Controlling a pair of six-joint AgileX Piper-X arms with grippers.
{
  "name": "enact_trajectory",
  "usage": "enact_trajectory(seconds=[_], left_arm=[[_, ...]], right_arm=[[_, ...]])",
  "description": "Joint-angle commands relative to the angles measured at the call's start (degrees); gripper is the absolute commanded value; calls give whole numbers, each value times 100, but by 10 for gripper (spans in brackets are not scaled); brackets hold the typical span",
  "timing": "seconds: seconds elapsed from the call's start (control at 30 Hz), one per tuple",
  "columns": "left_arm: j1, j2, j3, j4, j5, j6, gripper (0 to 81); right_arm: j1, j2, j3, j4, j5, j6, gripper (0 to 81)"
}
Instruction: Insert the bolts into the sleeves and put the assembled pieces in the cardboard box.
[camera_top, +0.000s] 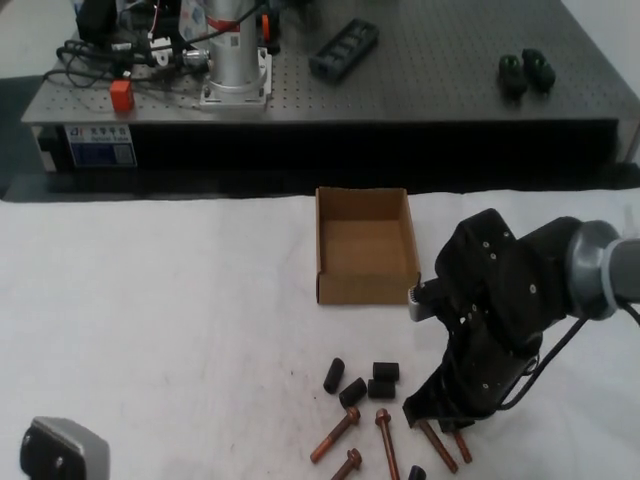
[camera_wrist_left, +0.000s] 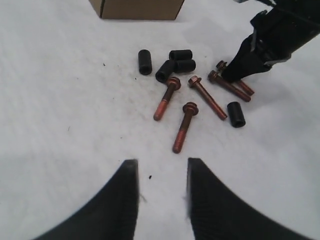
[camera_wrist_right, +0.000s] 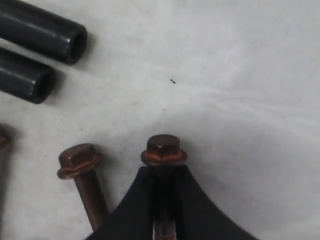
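R jaws are down on the table (camera_top: 180, 330), pinching a bolt (camera_wrist_right: 163, 150) by the shank just under its hex head. The bolt lies flat on the white cover w/ the head poking out past the jaw tips. A second bolt (camera_wrist_right: 80, 162) lies just beside the R jaws, approx. parallel to the pinched one and not touching it. Two sleeves (camera_wrist_right: 45, 30) lie side by side further out ahead of the R jaws, open ends showing, well apart from the pinched bolt.

L jaws are spread w/ nothing between them, low over bare table, apart from every part. The nearest bolt (camera_wrist_left: 184, 127) lies straight ahead of them, shank end toward the L jaws. Just beyond it are two angled bolts, one each side (camera_wrist_left: 166, 98) (camera_wrist_left: 207, 97), heads at the far end. Past those sits a sleeve cluster (camera_wrist_left: 165, 71) of four, some touching. A lone sleeve (camera_wrist_left: 236, 114) lies off to the side, between the L jaws and the R jaws, close to the R jaws.

The cardboard box (camera_top: 365, 245) stands upright, open top, beyond the whole pile from the L jaws and apart from both jaws. R arm (camera_top: 500, 300) hangs near the box's corner.
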Motion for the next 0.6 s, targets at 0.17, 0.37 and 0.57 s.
enact_trajectory(seconds=[0.17, 0.37, 0.57], left_arm=[[17, 2175, -1357, -101, 139, 1091, 248], [17, 4715, -3491, 747, 150, 1838, 248], [144, 6872, -5911, 2331, 150, 2401, 248]], right_arm=[[-99, -1132, 84, 543, 67, -111, 31], [-99, -2969, 491, 1082, 49, 63, 31], [-99, -4532, 933, 1645, 49, 411, 31]])
